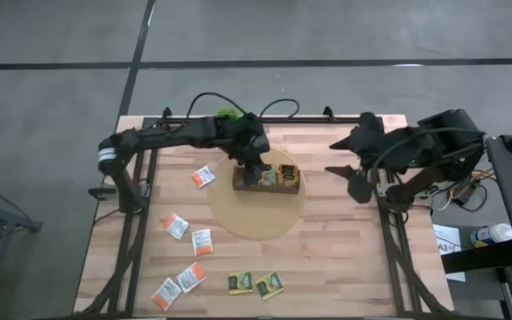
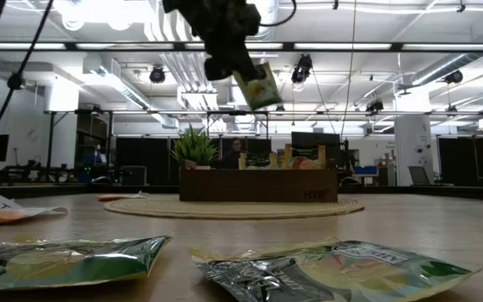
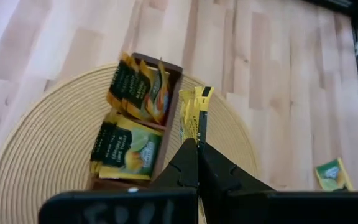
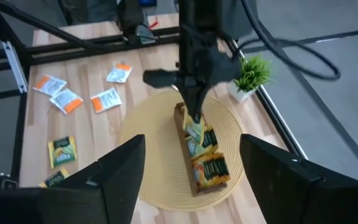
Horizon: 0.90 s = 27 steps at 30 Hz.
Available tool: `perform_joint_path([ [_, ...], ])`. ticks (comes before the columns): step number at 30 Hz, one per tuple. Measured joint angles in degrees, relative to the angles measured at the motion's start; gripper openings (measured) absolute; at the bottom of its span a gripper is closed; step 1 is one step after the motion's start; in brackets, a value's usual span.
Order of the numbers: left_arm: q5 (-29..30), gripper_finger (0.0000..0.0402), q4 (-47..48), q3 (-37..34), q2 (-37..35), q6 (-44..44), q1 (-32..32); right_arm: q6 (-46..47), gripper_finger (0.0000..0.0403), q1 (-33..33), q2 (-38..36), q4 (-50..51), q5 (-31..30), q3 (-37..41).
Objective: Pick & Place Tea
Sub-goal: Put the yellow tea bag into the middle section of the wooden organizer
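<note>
The left gripper (image 1: 256, 169) hangs above the brown compartment tray (image 1: 266, 180), its fingers pinched tight on a green-and-yellow tea sachet (image 3: 194, 115) that dangles edge-down below the fingertips. In the low view the held sachet (image 2: 259, 84) hangs tilted, well clear of the tray's top rim, so the coming move looks like a straight descent: the tray lies directly beneath the pincer, not off to a side. The tray's long axis runs across the round woven mat (image 1: 256, 227), and in the left wrist view the sachet's thin edge seems to line up roughly with the upright packets already standing in the tray (image 3: 132, 99), which should let it slide in between them; which compartment it sits over cannot be told for certain. The right gripper (image 1: 349, 160) waits near the table's right edge, jaws spread wide and empty, farther from the tray than the left. Loose sachets remain on the wood: white-and-orange ones (image 1: 202, 242) to the left of the mat and two green-and-yellow ones (image 1: 256, 284) near the front edge.
</note>
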<state>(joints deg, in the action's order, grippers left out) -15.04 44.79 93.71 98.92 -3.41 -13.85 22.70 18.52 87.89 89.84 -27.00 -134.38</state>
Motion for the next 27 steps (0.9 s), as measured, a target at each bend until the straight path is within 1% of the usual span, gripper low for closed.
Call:
perform_joint_path([
  [6,-3.67,0.0000,0.63,1.22,4.02,5.17,-2.23,0.11,0.0247,0.00,-1.93,0.00,-0.04,0.02],
  [18,-4.22,0.0000,1.33,0.85,9.72,18.42,-5.06,-0.01,0.0243,0.00,-2.24,0.17,-0.04,0.02],
  [27,-5.02,0.0000,1.31,0.77,14.11,22.27,-5.66,-0.15,0.0237,0.00,-2.24,0.17,-0.04,0.02],
])
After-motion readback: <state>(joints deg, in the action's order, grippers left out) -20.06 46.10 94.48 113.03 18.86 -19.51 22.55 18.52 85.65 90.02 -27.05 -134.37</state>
